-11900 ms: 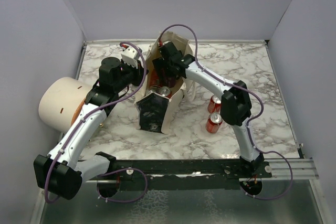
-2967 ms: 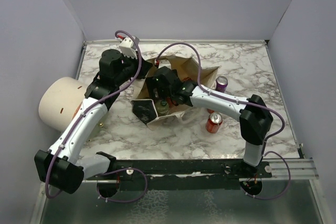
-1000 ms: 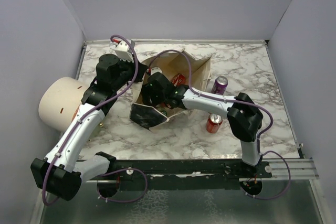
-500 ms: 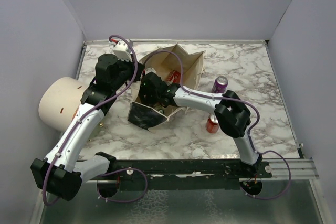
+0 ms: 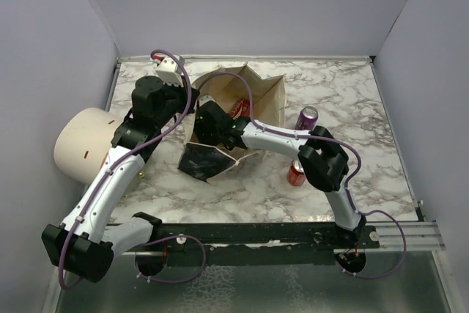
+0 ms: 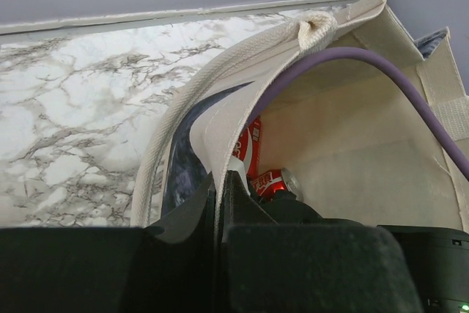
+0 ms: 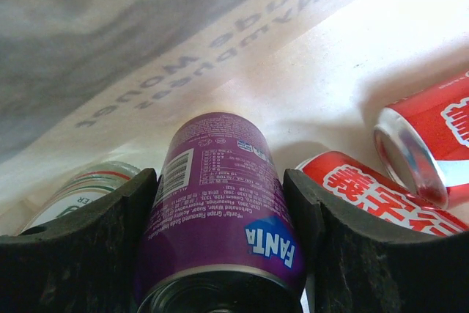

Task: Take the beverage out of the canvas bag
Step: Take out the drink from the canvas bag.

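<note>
- In the canvas bag (image 7: 308,42), the purple Fanta can (image 7: 220,203) lies among red cans (image 7: 425,137).
- The right gripper (image 7: 218,181) has just narrowed; its pads now press both sides of the can. The grasp looks made, so lifting it out is next.
- The left gripper (image 6: 220,185) is clamped on the bag rim, holding the mouth open.

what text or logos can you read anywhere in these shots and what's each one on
"FANTA": purple can, white logo on blue.
"ER": end of a word on the pale can, rest hidden.
White Chinese characters: red can; I cannot make them out for sure.
Two printed lines on the canvas bag: reversed through the cloth, but "Monet" is readable.
Small print on the purple can: too small.
</note>
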Available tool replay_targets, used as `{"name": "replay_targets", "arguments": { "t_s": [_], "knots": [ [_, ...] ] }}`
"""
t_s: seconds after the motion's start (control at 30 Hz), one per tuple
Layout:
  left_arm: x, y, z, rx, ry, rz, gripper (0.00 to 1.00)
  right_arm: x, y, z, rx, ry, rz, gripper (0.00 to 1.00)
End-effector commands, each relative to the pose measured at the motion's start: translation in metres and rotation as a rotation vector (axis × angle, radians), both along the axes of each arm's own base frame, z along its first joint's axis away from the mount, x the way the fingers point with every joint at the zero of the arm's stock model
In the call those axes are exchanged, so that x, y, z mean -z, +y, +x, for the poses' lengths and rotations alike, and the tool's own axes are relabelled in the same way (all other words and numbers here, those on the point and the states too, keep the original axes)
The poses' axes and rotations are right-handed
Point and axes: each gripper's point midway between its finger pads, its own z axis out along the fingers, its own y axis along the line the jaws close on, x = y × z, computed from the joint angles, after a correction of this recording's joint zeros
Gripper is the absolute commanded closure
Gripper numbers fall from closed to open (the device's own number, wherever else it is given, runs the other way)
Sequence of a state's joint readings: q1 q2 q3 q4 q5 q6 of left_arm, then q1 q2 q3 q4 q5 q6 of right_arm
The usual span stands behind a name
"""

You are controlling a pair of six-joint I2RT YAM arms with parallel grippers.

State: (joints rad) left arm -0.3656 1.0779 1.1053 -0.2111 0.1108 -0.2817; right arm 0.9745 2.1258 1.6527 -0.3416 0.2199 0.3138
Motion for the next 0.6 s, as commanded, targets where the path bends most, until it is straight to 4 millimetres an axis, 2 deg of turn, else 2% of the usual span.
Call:
{"name": "replay_targets", "arguments": {
  "t_s": [0.0,0.07,0.17,0.3,0.57],
  "knots": [
    [-0.115,0.0,-0.014,0.016,-0.356,-0.139,1.0,-0.067,0.033,-0.006,-0.138,-0.126,0.091,0.74],
    [-0.114,0.001,-0.013,0.006,-0.351,-0.135,1.0,-0.087,0.035,-0.003,-0.135,-0.157,0.119,0.85],
    [-0.114,0.005,-0.014,-0.01,-0.355,-0.129,1.0,-0.119,0.035,0.001,-0.126,-0.208,0.162,0.97],
    [-0.114,0.009,-0.014,-0.028,-0.359,-0.115,1.0,-0.151,0.027,0.001,-0.102,-0.255,0.215,0.98],
    [-0.114,0.012,-0.015,-0.035,-0.369,-0.097,1.0,-0.183,0.001,-0.007,-0.058,-0.293,0.243,0.98]
  ]
}}
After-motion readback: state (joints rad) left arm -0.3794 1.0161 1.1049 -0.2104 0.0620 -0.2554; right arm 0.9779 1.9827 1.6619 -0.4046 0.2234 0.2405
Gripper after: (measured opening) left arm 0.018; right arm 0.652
